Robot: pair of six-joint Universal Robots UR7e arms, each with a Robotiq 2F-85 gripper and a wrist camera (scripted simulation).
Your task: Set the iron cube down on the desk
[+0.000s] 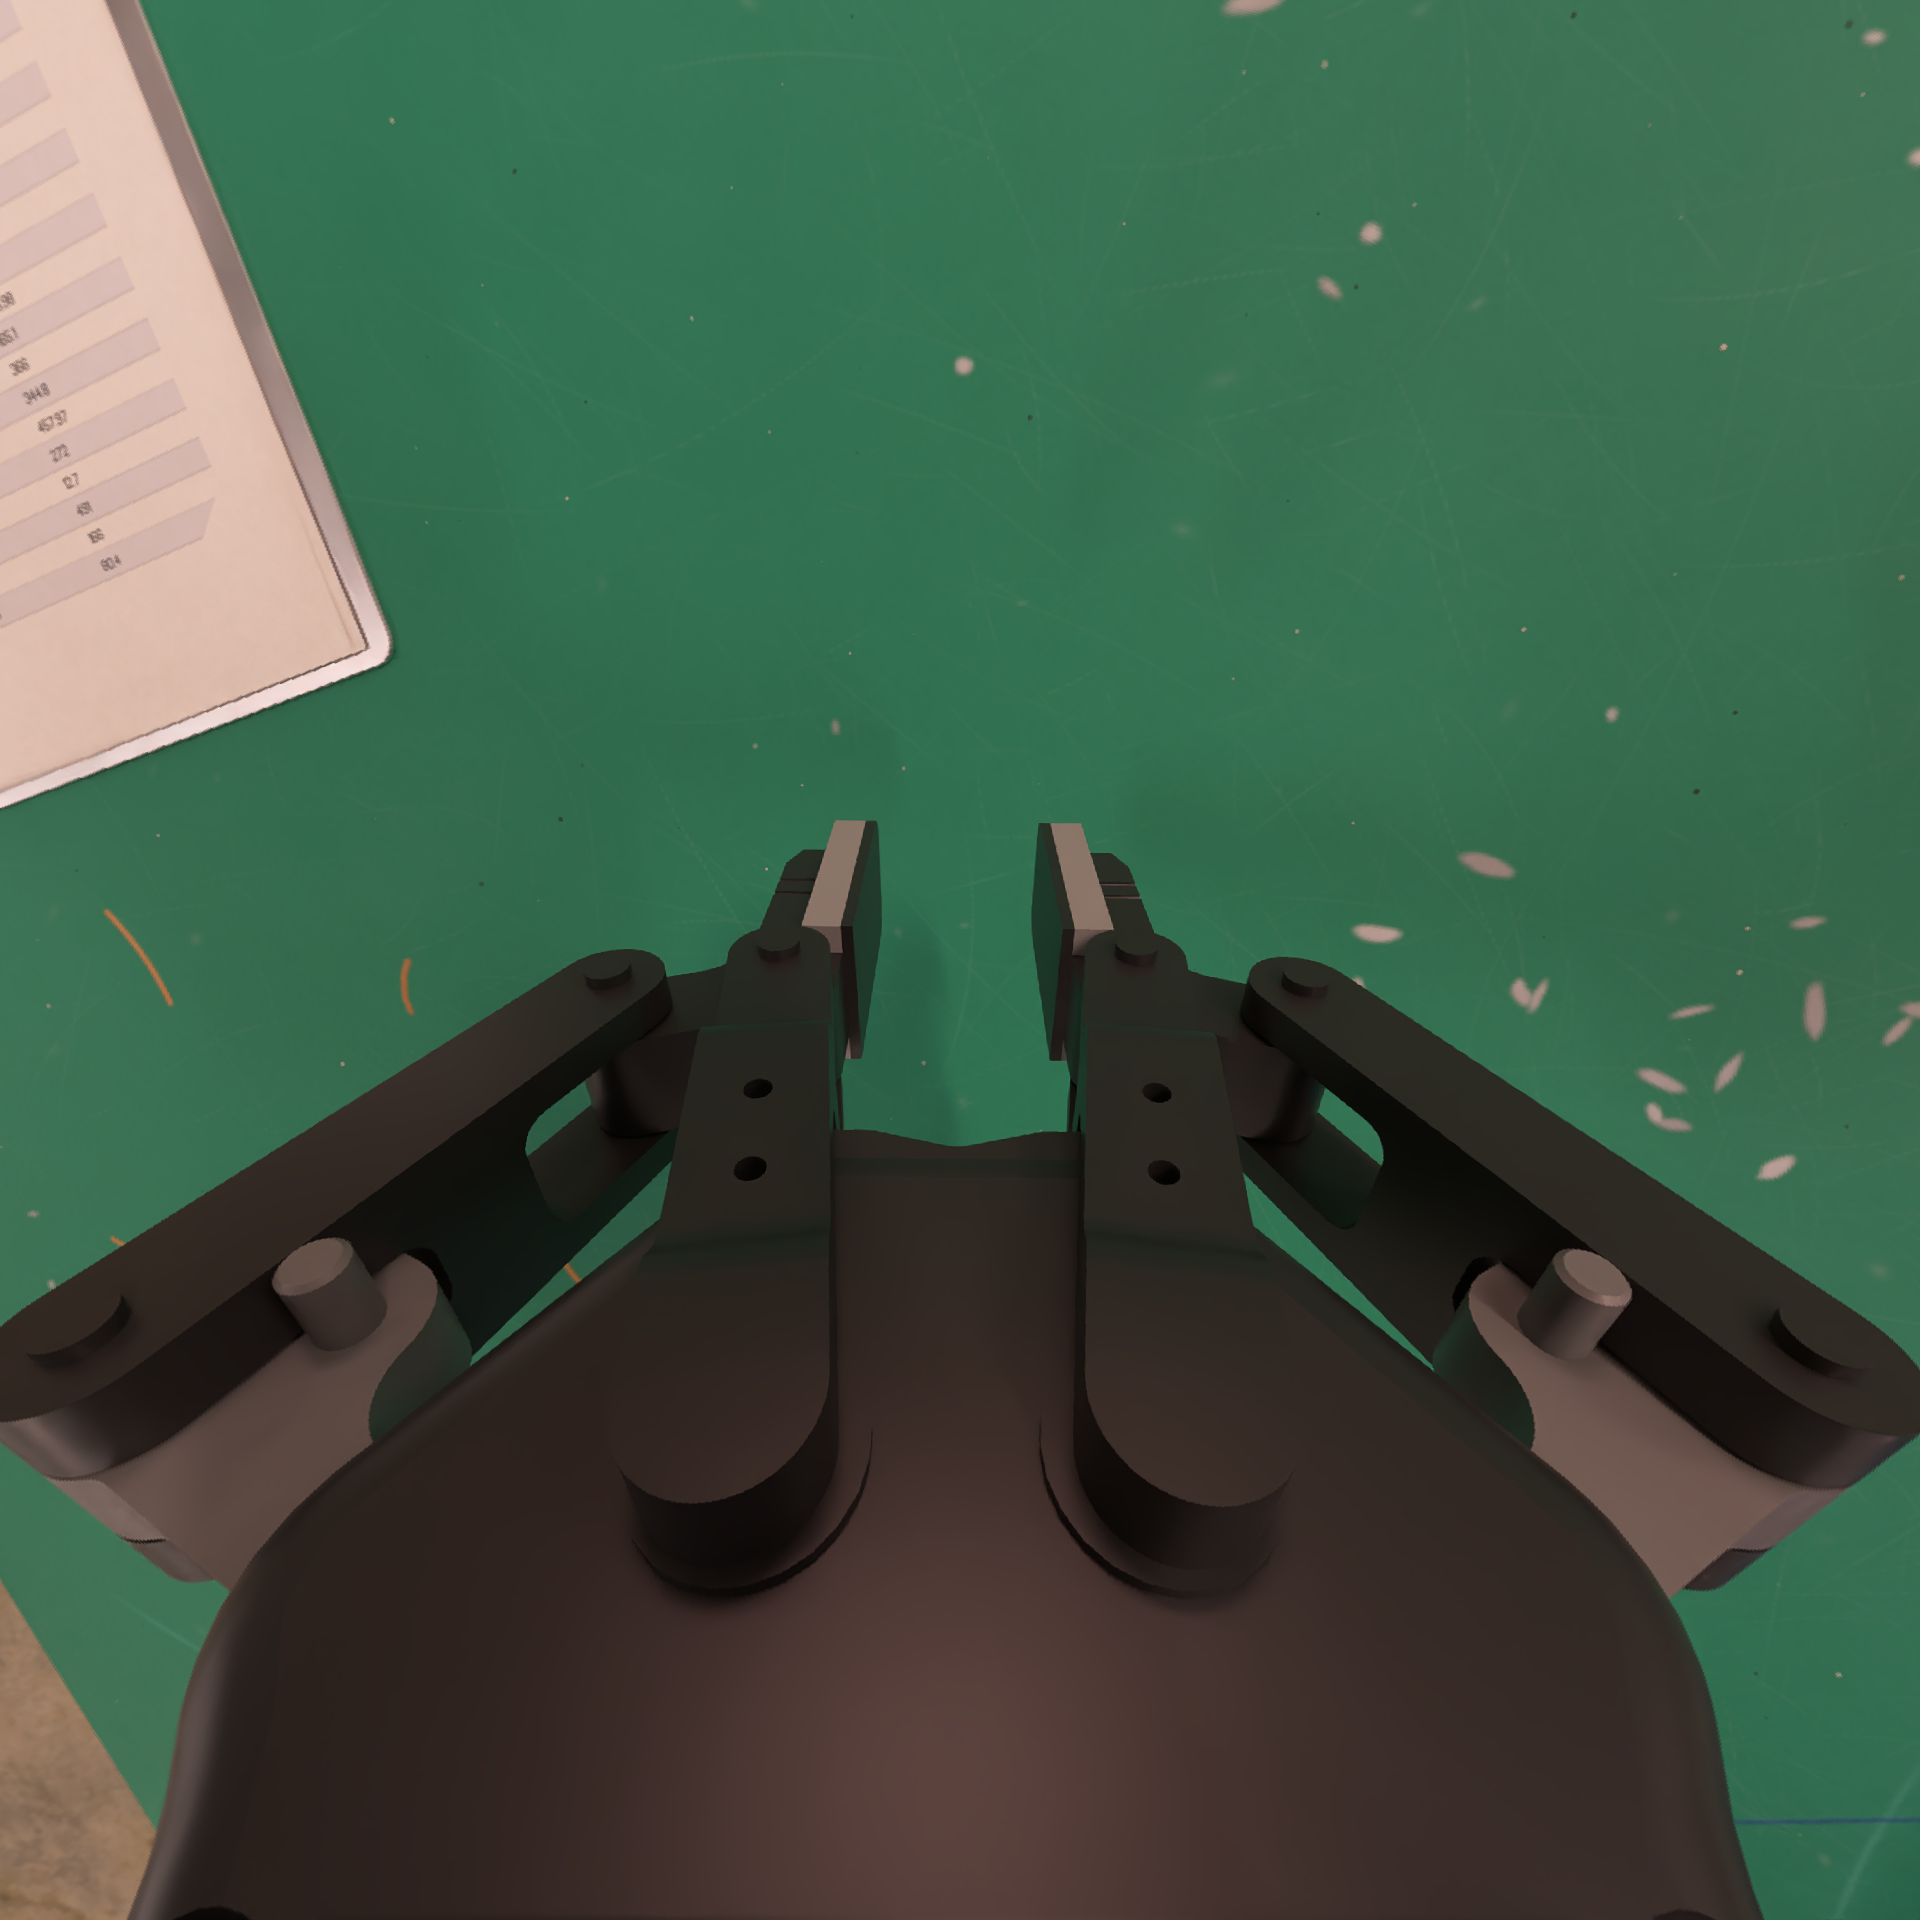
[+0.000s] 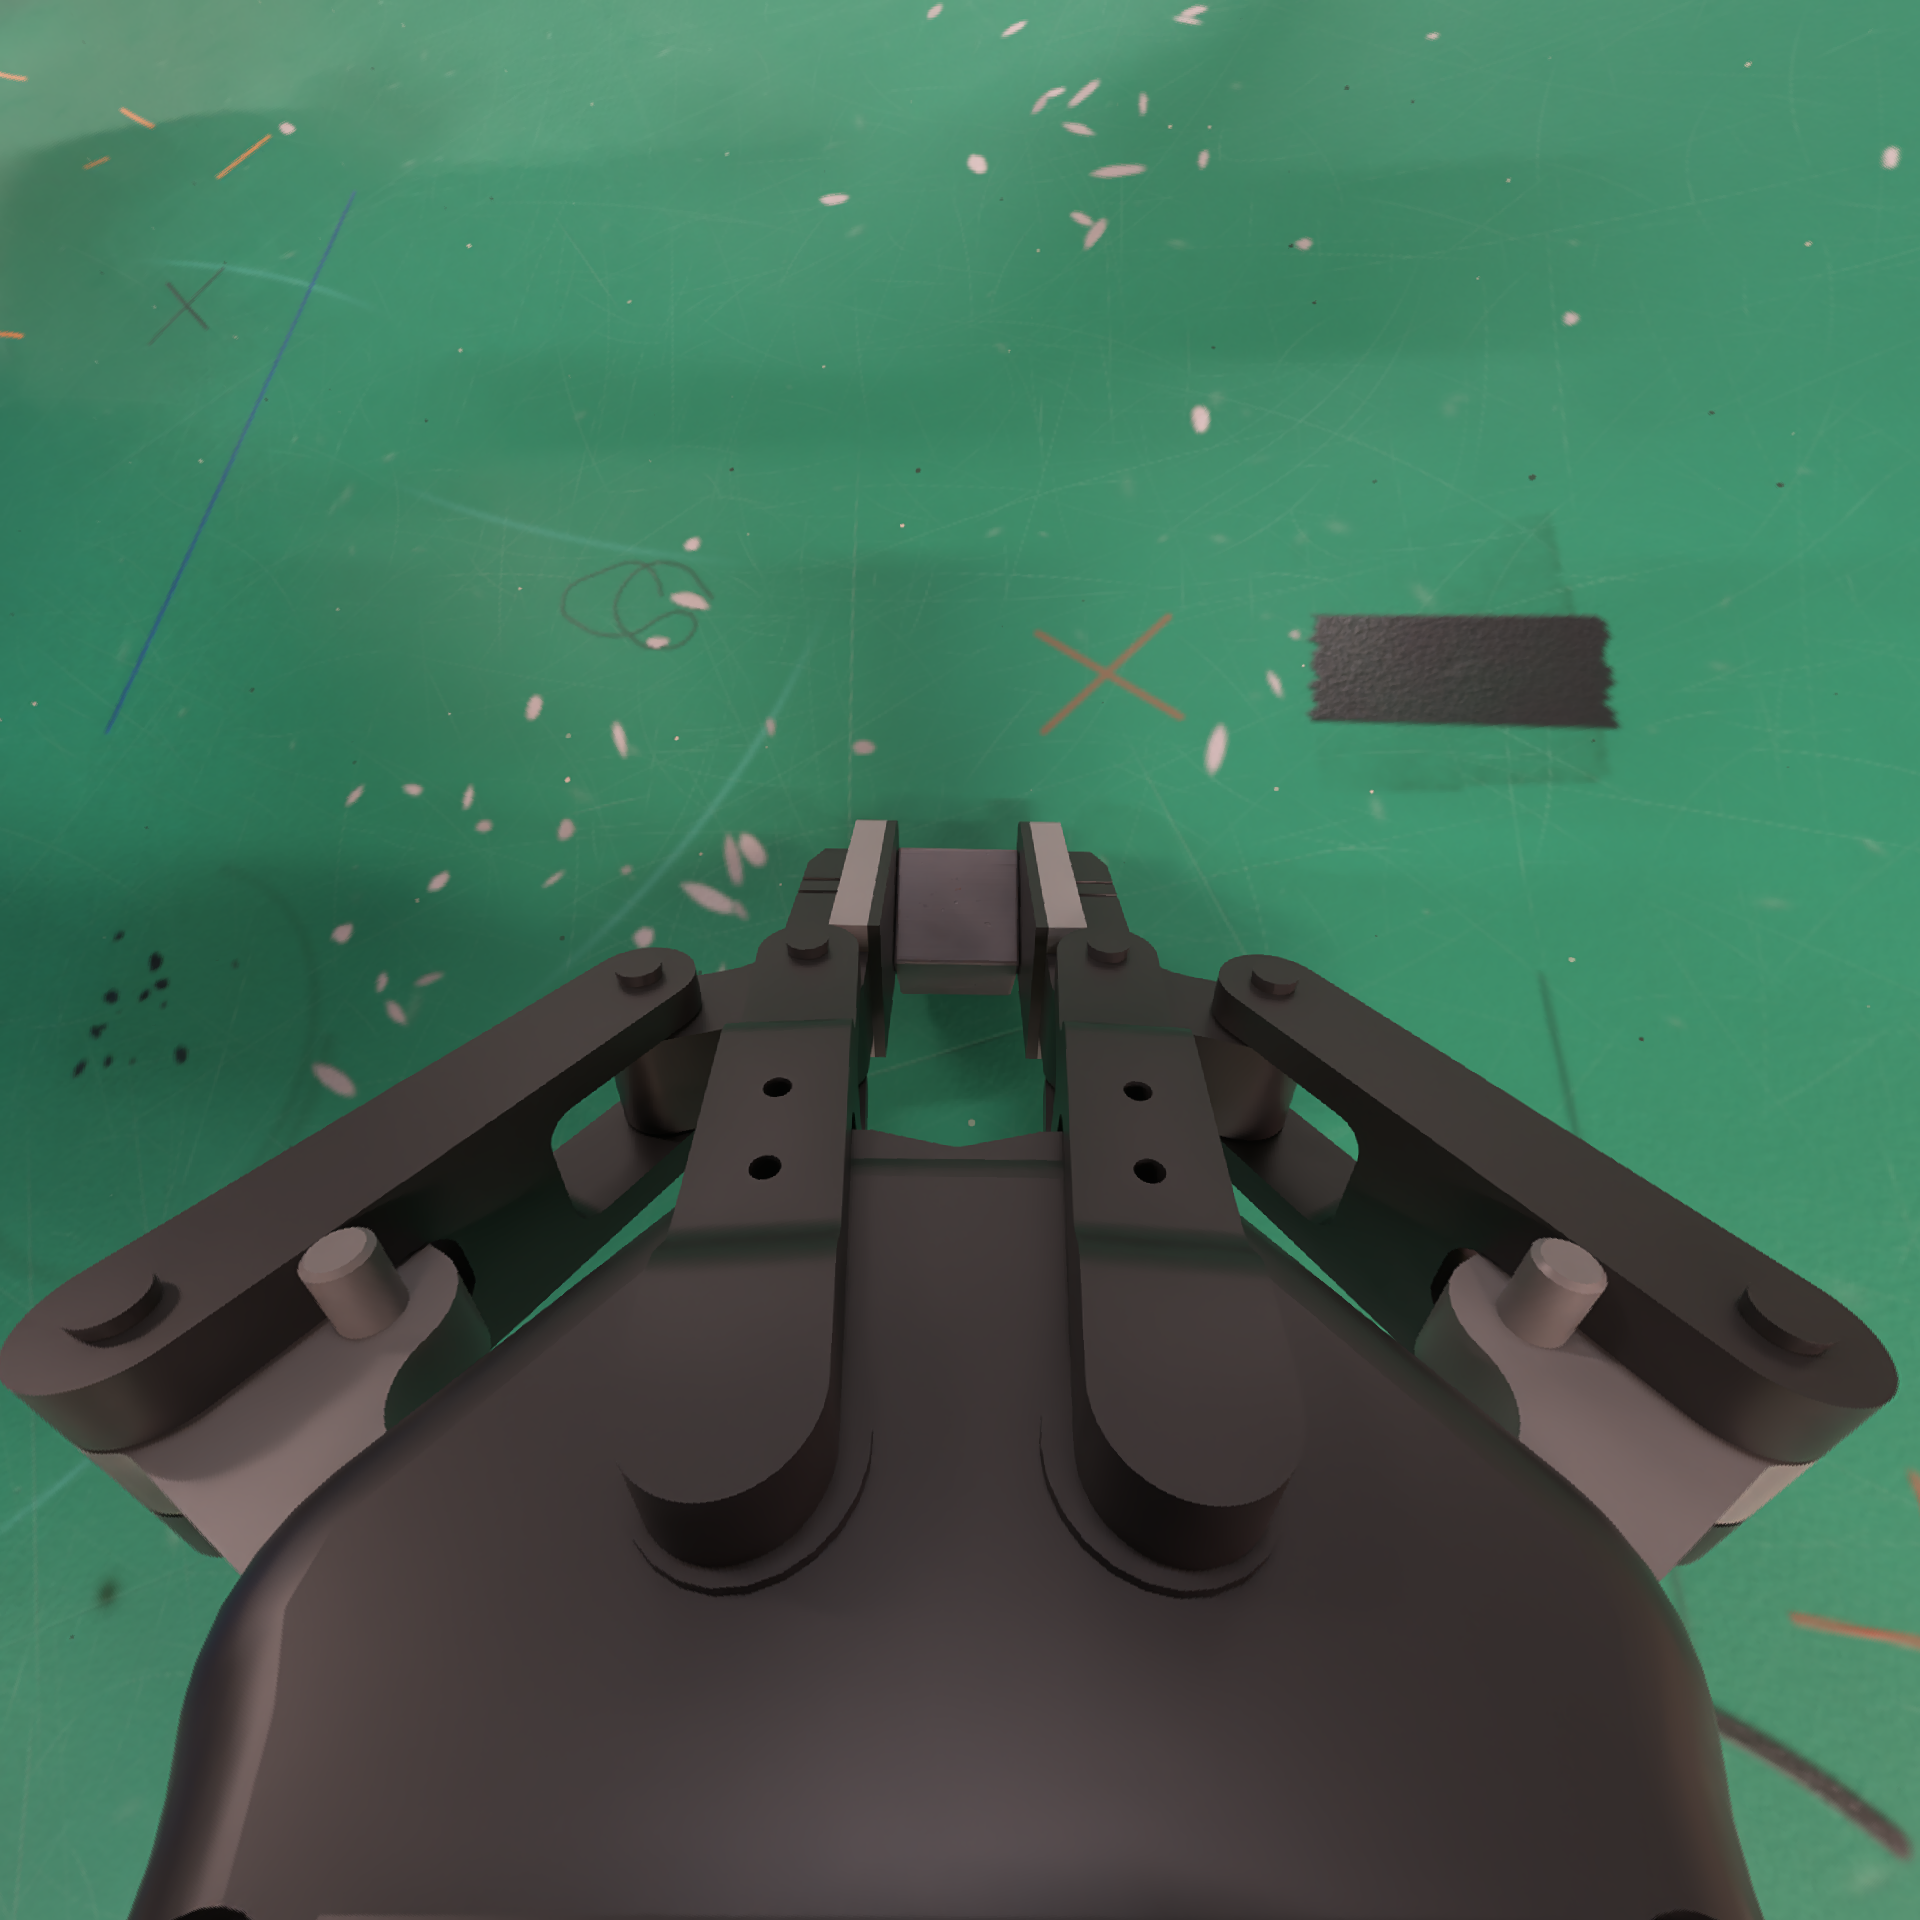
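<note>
A: Item one, largest: what is filling both views?

B: The green desk [image 2: 520, 436], scratched and flecked, is spreading across every edge. In the left wrist view a framed printed sheet [image 1: 156, 416] is lying at upper left.

A: Item two, the arms?

B: The right gripper [image 2: 957, 883] is sitting at frame centre, clamping the iron cube [image 2: 954, 906] between both pads. The left gripper [image 1: 957, 904] is hanging parted, with nothing in it.

A: Smaller entries?

B: A black tape strip [image 2: 1460, 670] is lying at right of centre, a tan cross mark [image 2: 1108, 675] just left of it.

A: Step in hand?

B: Likely the carry or descent; whether the cube is touching the desk, I cannot tell. Next is calling for lowering to contact, then parting the fingers.
</note>
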